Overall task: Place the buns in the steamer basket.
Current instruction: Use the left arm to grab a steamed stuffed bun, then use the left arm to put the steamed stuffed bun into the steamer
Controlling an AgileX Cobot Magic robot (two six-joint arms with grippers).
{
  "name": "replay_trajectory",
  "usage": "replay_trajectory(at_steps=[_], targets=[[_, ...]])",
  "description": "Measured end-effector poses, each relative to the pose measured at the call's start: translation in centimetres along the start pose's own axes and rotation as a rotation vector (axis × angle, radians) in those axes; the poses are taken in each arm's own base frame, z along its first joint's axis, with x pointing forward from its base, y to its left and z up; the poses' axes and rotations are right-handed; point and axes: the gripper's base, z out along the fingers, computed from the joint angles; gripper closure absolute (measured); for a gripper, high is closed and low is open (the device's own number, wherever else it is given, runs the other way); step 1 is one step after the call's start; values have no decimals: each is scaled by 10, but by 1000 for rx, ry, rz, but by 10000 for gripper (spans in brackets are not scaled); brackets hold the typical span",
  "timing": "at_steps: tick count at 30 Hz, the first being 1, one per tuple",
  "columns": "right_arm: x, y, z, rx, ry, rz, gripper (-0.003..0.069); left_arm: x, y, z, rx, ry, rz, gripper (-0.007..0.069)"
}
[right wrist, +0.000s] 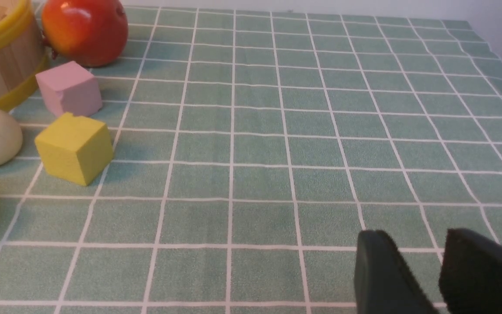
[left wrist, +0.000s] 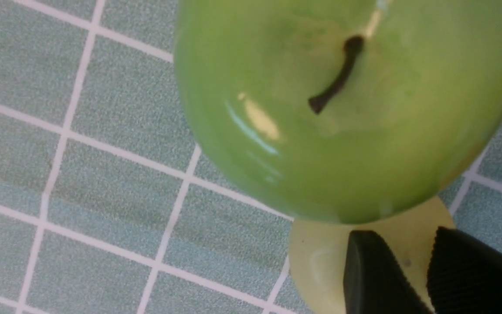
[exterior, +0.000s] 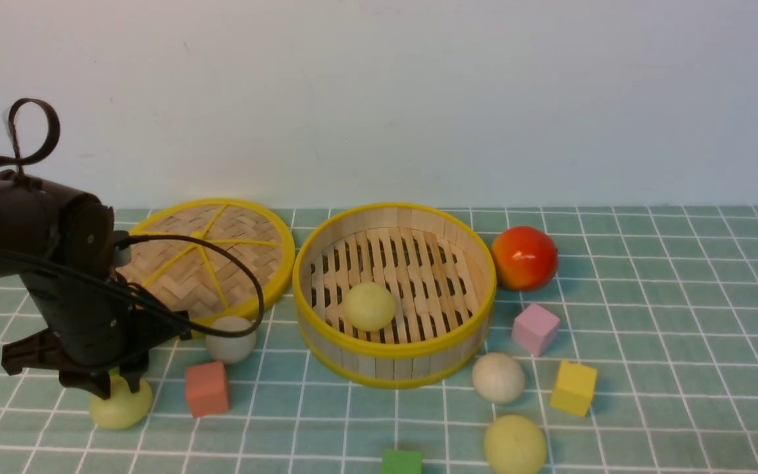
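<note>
Front view, with the dial centred on the round bamboo steamer basket [exterior: 418, 361] and 12 o'clock toward the wall. One pale yellow-green matte bun [exterior: 369, 306] is seen on the slatted floor inside the basket, toward its 7 o'clock side. Four more buns are seen on the green checked tabletop [exterior: 682, 296]. An off-white bun [exterior: 231, 339] is found at 8 o'clock, and a second yellow-green bun [exterior: 122, 409] farther out on the same bearing. A second off-white bun [exterior: 497, 377] is found at 4 o'clock and a third yellow-green bun [exterior: 514, 446] at 5 o'clock. The left tool [exterior: 116, 387] is lowered onto the second yellow-green bun; whether that bun is clasped cannot be told. In the left wrist view a glossy green apple [left wrist: 342, 109] is shown just beside this bun. The right tool [right wrist: 412, 244] is seen slightly parted and empty above bare tabletop. The flat woven disc lid [exterior: 211, 257] is placed at 10 o'clock and a shiny red-orange fruit [exterior: 524, 258] at 2 o'clock.
</note>
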Motion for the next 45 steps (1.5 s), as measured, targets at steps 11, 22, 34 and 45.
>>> replay_trajectory(at_steps=[11, 22, 34, 45], targets=[[0, 0, 0, 0, 0, 0, 421, 0, 0, 2, -1, 1, 1, 508], [0, 0, 0, 0, 0, 0, 421, 2, 3, -11, -5, 5, -3, 638], [0, 0, 0, 0, 0, 0, 421, 6, -1, -96, 220, -70, -22, 638], [0, 0, 0, 0, 0, 0, 421, -26, -102, -134, 478, -173, 182, 638]])
